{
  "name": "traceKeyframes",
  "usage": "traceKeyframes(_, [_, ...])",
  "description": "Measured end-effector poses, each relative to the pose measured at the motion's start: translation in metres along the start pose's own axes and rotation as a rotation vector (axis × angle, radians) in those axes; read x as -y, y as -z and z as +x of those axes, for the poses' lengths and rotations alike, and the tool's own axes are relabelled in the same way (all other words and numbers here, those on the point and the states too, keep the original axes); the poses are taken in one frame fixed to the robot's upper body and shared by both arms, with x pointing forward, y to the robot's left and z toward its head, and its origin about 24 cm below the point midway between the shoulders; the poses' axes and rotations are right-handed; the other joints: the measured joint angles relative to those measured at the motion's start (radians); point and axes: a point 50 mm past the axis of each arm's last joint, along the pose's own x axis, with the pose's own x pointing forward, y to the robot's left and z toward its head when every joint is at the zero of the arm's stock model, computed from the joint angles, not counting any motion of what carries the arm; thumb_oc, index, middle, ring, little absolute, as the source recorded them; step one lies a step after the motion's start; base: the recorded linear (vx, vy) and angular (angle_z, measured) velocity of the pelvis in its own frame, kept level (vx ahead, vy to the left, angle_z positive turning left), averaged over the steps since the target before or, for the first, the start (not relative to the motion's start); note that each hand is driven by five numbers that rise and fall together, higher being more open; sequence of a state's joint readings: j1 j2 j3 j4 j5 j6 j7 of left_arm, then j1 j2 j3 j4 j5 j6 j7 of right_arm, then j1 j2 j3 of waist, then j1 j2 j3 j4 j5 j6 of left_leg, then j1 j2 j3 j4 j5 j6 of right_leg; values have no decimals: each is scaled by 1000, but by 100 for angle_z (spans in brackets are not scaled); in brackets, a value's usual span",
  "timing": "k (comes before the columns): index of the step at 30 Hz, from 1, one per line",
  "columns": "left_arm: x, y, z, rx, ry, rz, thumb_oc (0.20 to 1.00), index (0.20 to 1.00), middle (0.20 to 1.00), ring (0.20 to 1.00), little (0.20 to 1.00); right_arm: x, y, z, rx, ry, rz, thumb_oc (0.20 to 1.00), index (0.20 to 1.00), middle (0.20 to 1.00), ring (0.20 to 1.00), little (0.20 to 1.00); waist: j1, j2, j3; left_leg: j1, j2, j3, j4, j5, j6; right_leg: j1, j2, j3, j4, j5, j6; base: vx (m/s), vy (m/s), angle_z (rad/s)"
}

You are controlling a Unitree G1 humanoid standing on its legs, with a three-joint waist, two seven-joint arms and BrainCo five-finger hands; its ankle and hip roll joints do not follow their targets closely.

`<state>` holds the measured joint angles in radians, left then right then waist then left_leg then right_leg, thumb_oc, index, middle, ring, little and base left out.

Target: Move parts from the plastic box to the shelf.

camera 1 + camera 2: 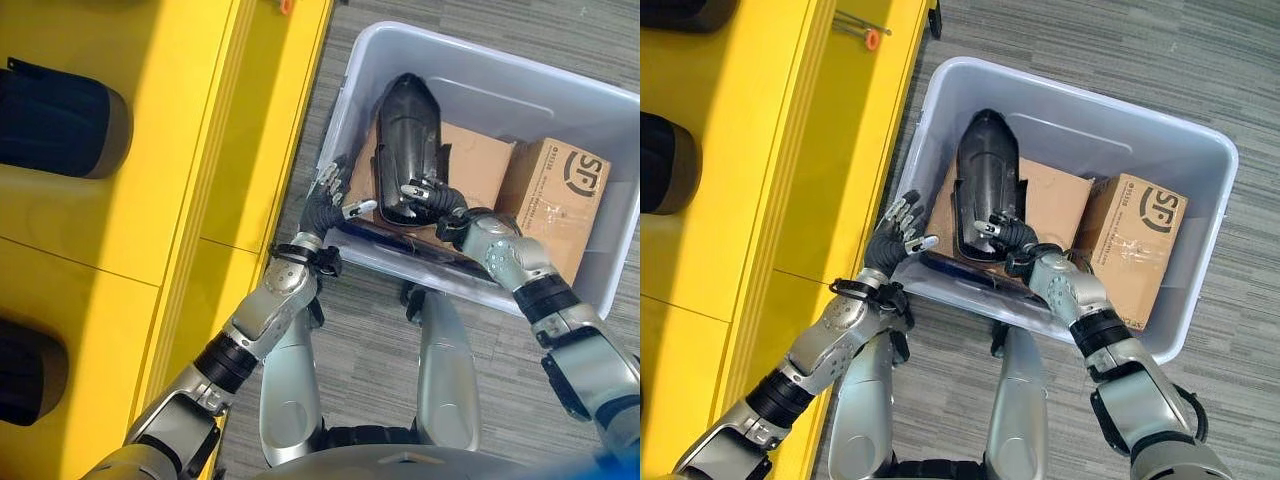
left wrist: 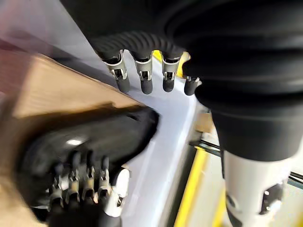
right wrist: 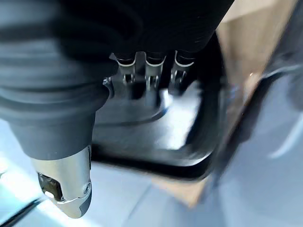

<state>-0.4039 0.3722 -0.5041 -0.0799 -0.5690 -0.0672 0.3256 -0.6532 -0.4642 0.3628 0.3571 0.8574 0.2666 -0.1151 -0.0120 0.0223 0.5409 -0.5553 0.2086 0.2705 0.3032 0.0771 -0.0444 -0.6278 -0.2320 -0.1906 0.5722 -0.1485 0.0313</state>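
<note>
A long glossy black part (image 1: 405, 130) lies on cardboard inside the pale plastic box (image 1: 480, 60). My right hand (image 1: 440, 200) sits on the part's near end, its fingers (image 3: 151, 71) spread open over it and its thumb sticking out free. My left hand (image 1: 322, 210) hovers at the box's near left corner with straight fingers (image 2: 142, 80), its thumb reaching over the rim toward the part (image 2: 94, 137). The yellow shelf (image 1: 150, 200) runs along the left.
Three dark rounded parts (image 1: 60, 120) (image 1: 25, 370) lie on the shelf. A printed cardboard carton (image 1: 560, 190) stands at the box's right end, beside a flat brown carton (image 1: 475, 160). A small orange-tipped item (image 1: 872, 40) sits at the shelf's far edge. Grey carpet surrounds the box.
</note>
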Motion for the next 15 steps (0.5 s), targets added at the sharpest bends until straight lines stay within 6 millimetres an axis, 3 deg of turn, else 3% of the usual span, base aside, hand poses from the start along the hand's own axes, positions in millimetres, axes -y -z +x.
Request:
traceKeyframes(5, [8,-20,0,102,22,-30,1000,1000,1000,1000,1000,-24,-25,-16,279,12,-130,1000,1000,1000,1000,1000,-18,-2,2,16,0,21,-8,-2,-1,0,4,18,-1,0,0,13,17,-8])
traceKeyframes(13, [14,-21,2,110,16,-13,1000,1000,1000,1000,1000,-25,-51,-33,544,107,-239,1000,1000,1000,1000,1000,-62,-3,3,16,1,30,-7,-10,-3,-7,9,31,-11,2,4,16,32,-4])
traceKeyframes(15, [18,-22,4,118,16,10,1000,1000,1000,1000,1000,-37,-62,-45,655,60,-222,1000,1000,1000,1000,1000,-67,-3,3,17,1,47,-7,-15,-1,-14,10,44,-15,6,10,22,45,-13])
